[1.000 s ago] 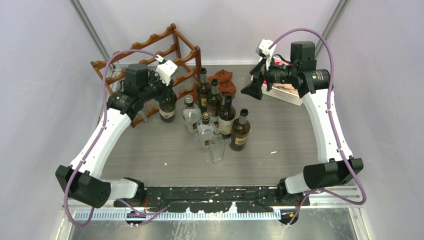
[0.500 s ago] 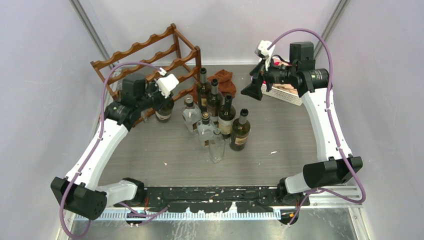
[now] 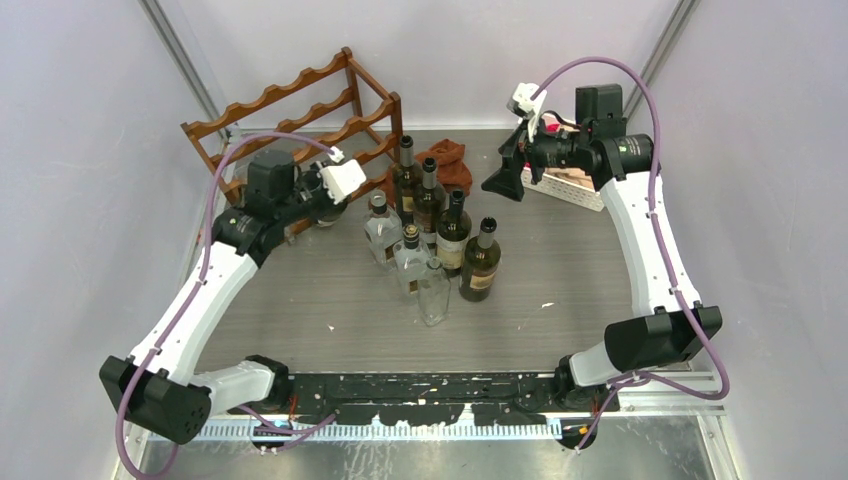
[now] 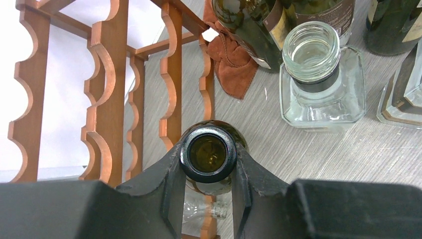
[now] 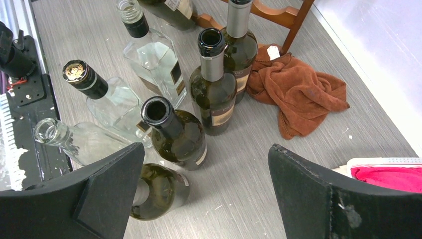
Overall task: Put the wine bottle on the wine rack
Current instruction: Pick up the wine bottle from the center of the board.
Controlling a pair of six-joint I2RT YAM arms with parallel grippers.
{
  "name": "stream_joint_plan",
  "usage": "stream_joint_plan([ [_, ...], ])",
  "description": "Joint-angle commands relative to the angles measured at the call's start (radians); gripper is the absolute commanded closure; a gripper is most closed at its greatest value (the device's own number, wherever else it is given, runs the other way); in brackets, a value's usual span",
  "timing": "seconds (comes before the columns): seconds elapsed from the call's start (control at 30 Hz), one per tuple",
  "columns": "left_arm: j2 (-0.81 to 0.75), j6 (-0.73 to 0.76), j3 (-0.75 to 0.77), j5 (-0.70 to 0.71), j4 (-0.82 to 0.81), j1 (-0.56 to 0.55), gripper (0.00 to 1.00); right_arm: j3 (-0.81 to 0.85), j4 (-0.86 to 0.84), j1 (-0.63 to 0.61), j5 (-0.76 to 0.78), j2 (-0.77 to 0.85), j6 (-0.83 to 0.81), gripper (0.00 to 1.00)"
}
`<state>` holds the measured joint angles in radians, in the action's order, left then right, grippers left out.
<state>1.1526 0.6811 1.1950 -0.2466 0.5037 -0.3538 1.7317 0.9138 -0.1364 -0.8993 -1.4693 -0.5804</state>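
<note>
A dark reddish-brown wooden wine rack (image 3: 265, 97) with wavy scalloped rails stands in the far left corner of the grey wood-grain bench (image 3: 330, 310). A clear glass bottle lies in its low scallops. The white left arm (image 3: 200, 290) reaches to the rack's near right end. Its jaws are closed most of the way on the neck of a dark green glass wine bottle (image 4: 208, 152), just under the open mouth. That bottle is tilted, right beside the rack's front rail (image 4: 171, 84) and not on it. Whether its base touches the bench cannot be told.

In the middle of the bench a group of bottles stands close together: a square clear glass bottle (image 4: 321, 79), four dark green wine bottles with labels (image 3: 453, 230) and two more clear bottles (image 3: 410, 260). Behind them, toward the far edge, lies a crumpled rust-orange cloth (image 5: 298, 94).

Near the far right corner is a white plastic basket (image 3: 575, 188). The white right arm (image 3: 650, 240) hangs above the bench in front of it, its jaws spread wide and holding nothing.
</note>
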Motion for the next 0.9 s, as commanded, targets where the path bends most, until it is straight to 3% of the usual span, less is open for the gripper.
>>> stream_joint_plan([
  [0.0, -0.057, 0.101, 0.014, 0.03, -0.212, -0.013, 1.0, 0.053, -0.002, -0.006, 0.001, -0.001, -0.022, 0.0],
  [0.5, -0.076, 0.199, -0.087, 0.141, -0.323, -0.094, 1.0, 0.073, 0.036, -0.006, 0.015, -0.02, -0.052, 0.0],
  [0.87, -0.114, 0.271, -0.116, 0.226, -0.315, -0.144, 1.0, 0.079, 0.049, -0.006, 0.019, -0.03, -0.064, 0.0],
])
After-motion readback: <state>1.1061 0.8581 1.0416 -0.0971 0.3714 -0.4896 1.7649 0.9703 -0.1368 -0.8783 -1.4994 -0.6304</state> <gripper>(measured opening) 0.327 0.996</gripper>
